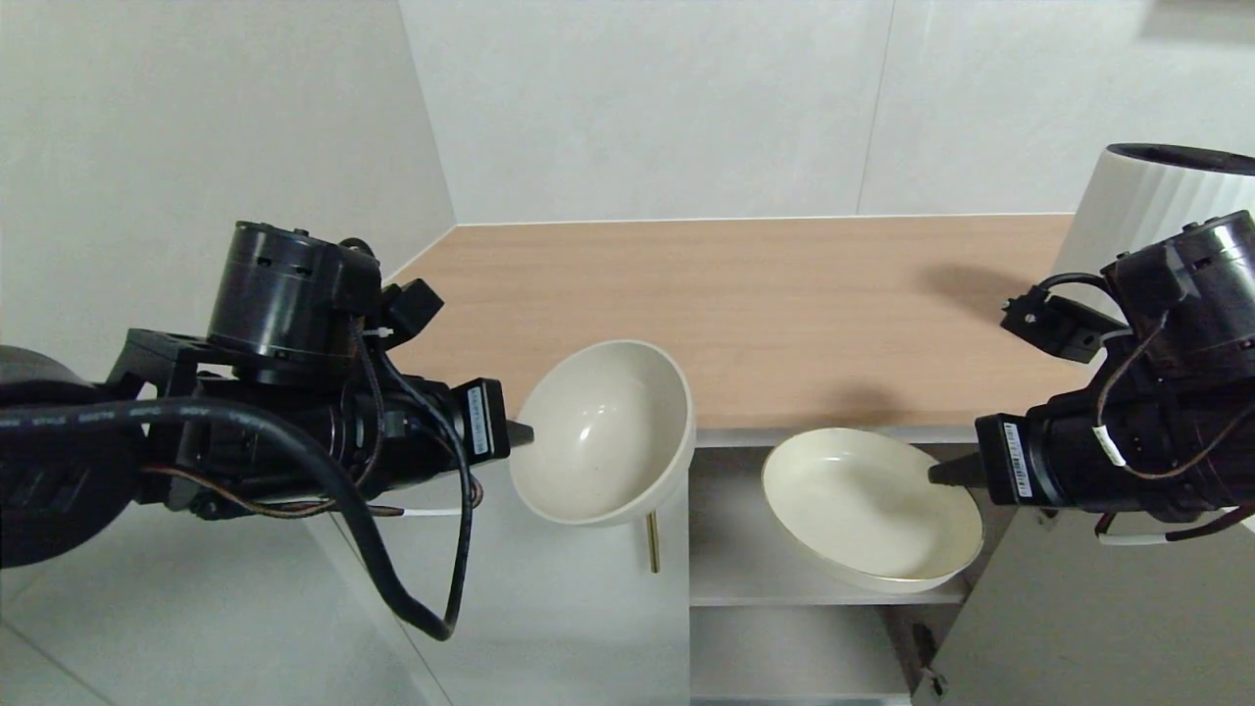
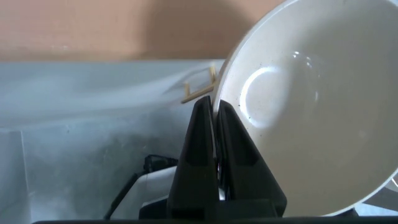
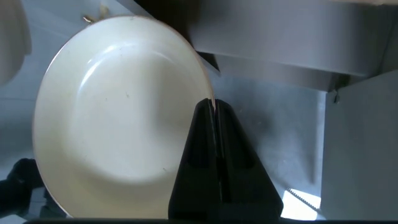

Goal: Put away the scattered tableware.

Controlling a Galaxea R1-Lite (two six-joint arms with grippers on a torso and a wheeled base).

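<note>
Pinching with the left gripper the rim of the bowl, tilted in the air before the cabinet door; clamping with the right gripper the plate by its rim, just over the open shelf, probably to slide it in

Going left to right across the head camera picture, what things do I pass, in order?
left gripper → bowl → plate → right gripper → white ribbed container
</note>
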